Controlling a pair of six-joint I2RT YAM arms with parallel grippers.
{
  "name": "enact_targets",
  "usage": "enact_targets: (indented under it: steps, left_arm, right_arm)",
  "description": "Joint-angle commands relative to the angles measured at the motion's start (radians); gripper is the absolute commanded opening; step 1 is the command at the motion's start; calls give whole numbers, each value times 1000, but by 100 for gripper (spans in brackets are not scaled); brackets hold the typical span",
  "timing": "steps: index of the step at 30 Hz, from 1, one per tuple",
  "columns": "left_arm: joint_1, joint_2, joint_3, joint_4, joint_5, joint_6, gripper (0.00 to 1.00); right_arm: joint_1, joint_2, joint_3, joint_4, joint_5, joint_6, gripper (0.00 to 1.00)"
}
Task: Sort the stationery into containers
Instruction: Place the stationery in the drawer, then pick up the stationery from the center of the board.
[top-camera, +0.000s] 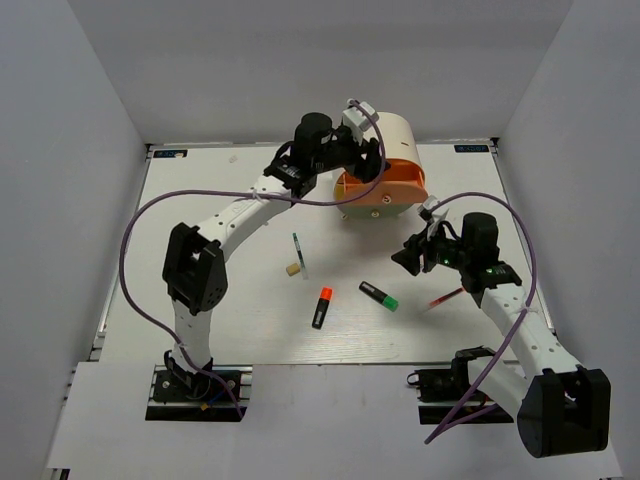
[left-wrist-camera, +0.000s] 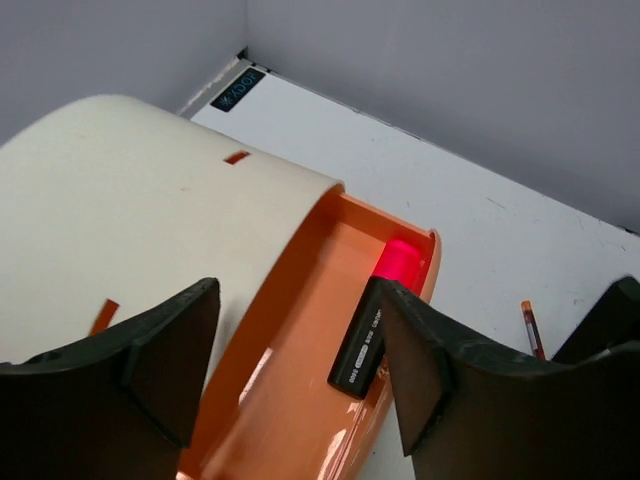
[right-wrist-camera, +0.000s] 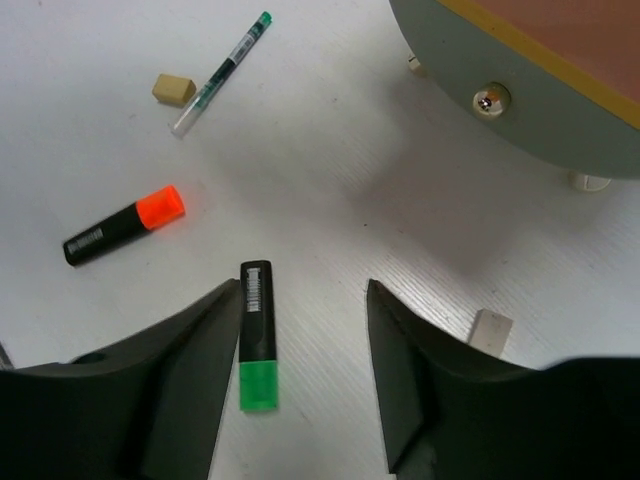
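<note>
The cream drum unit stands at the back with its orange drawer pulled open. My left gripper hangs open over that drawer. A pink-ended highlighter lies inside it, close by my right-hand finger. My right gripper is open and well above the table. The green-ended highlighter lies flat on the table, well below and in front of its fingers. The orange-ended highlighter, the pale pen and the tan eraser lie further off. A grey eraser lies below and outside the right finger.
The thin red pen lies right of the green highlighter and shows in the left wrist view too. The orange highlighter, pale pen and tan eraser lie mid-table. The drum's lower drawer knob faces my right gripper.
</note>
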Motion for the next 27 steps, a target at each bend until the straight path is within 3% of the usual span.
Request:
enact_targets:
  steps: [1,3,6,10,17,22,27]
  left_arm:
    - [1,-126,59,0,-36,-52,78]
    - [19,-167,15,-14,-36,-172,84]
    - [29,-276,-51,-82,-102,-218,90]
    - [29,-425,-261,-185,-221,-332,97]
    - [29,-673,-664,-213,-311,-477,98]
    - [29,-750,-774,-282,-351,-497,98]
    - [29,-704,-788,-389,-340,-486,98]
  right_arm:
    - [7,2,-18,14,-18,-80,53]
    - [10,39,-23,-43,-78,-241,51]
    - [30,120,-4,-147,-77,-399,49]
    - [90,215,32,-246,-45,-522,64]
    - [205,307,39,-198,73,-487,72]
    - [249,375,43,-134,187,-440,74]
    - [311,427,43,-72,273,-403,70]
